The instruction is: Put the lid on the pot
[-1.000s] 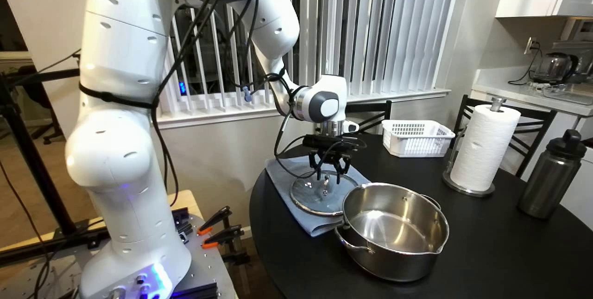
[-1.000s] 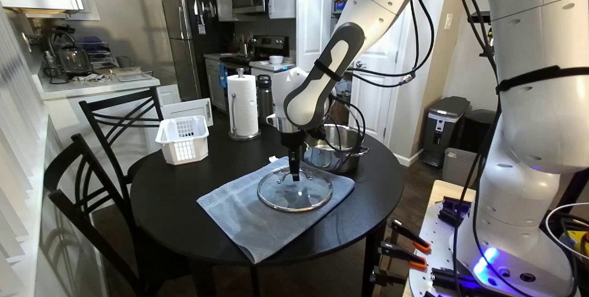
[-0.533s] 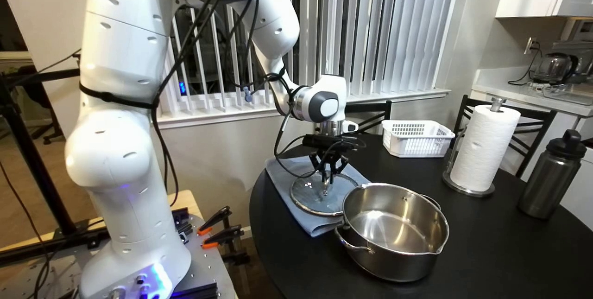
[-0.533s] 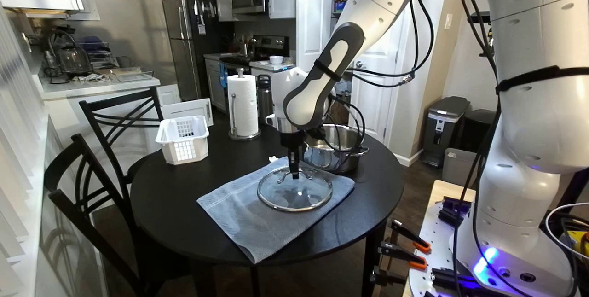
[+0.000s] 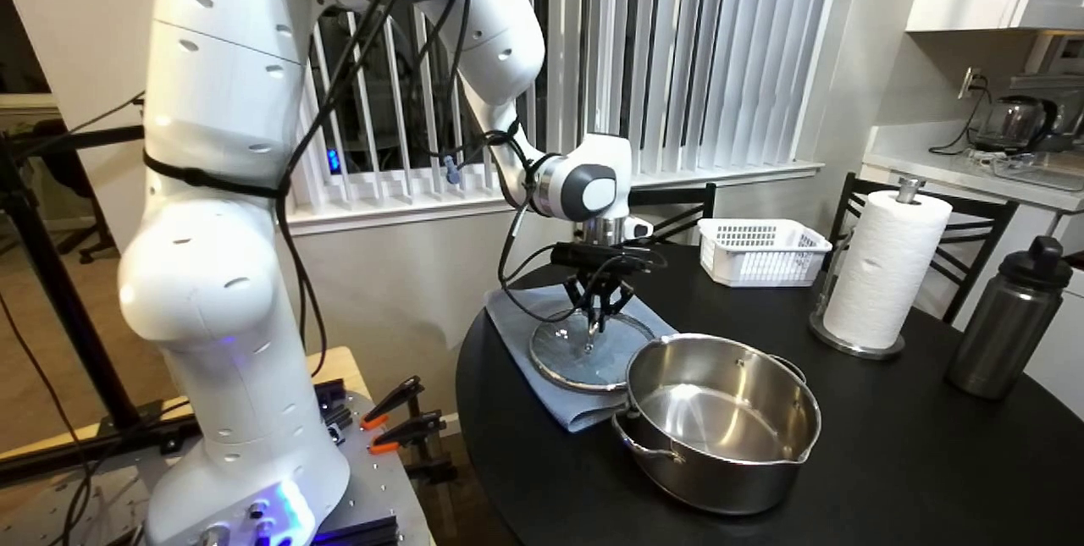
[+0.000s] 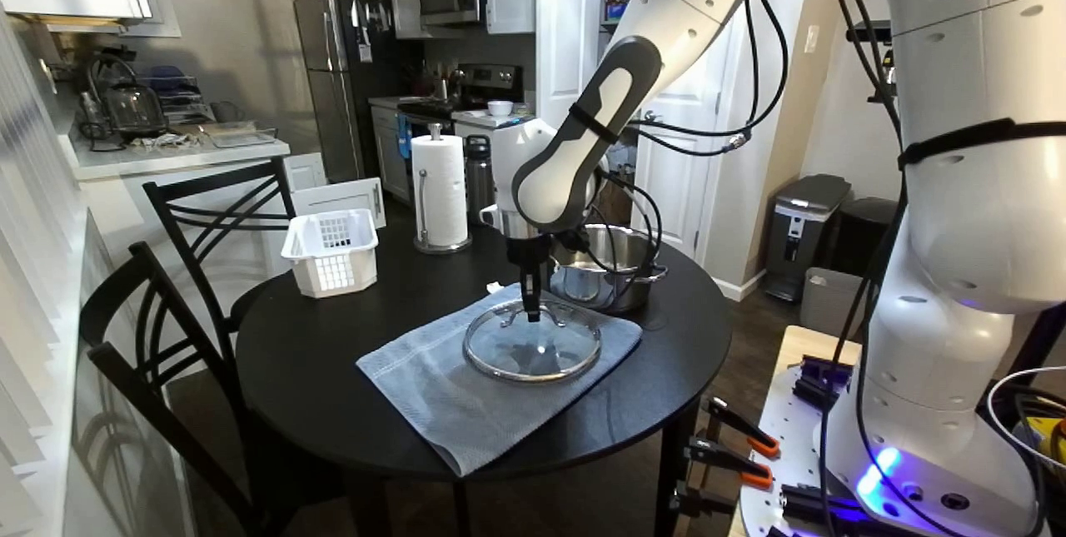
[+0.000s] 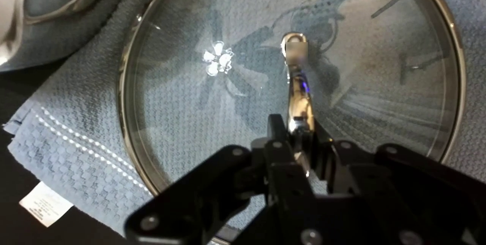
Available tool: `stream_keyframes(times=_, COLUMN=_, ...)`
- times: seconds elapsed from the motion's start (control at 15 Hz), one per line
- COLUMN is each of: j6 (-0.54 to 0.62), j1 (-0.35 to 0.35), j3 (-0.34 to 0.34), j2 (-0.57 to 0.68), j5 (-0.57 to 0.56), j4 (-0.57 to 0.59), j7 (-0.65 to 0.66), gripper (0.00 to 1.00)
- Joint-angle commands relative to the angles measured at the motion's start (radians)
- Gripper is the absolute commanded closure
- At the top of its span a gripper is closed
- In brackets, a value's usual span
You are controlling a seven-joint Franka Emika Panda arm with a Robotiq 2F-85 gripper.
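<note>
Evidently my pincer (image 7: 300, 131) pinched arched metal handle (image 7: 300, 100) of lid (image 6: 533, 345). Lid was just beside pot (image 5: 720, 482), lower than pot's top. Judged lid stiff, moderately heavy, breakable, being glass; polished handle likely slippery. Best hold, I reckoned: mid-arch, firm, keeping lid level, clear of pot's wall.

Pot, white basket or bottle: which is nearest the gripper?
The pot, close beside the lid the gripper holds; the white basket and bottle stand farther off.
</note>
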Motion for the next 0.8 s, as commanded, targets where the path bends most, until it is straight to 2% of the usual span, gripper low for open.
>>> stream_keyframes(times=0.0, j6=0.006, j1=-0.035, j3=0.04, j2=-0.181, j5=0.08, j4=-0.111, j7=-0.087, gripper=0.96)
stream_keyframes(times=0.4, j6=-0.071, j1=-0.005, j3=0.005, j2=-0.373, j5=0.145, j4=-0.168, j7=-0.126, gripper=0.96)
stream_keyframes(times=0.73, j6=-0.173, j1=-0.017, j3=-0.088, j2=-0.462, j5=0.173, j4=-0.148, j7=-0.15, gripper=0.96)
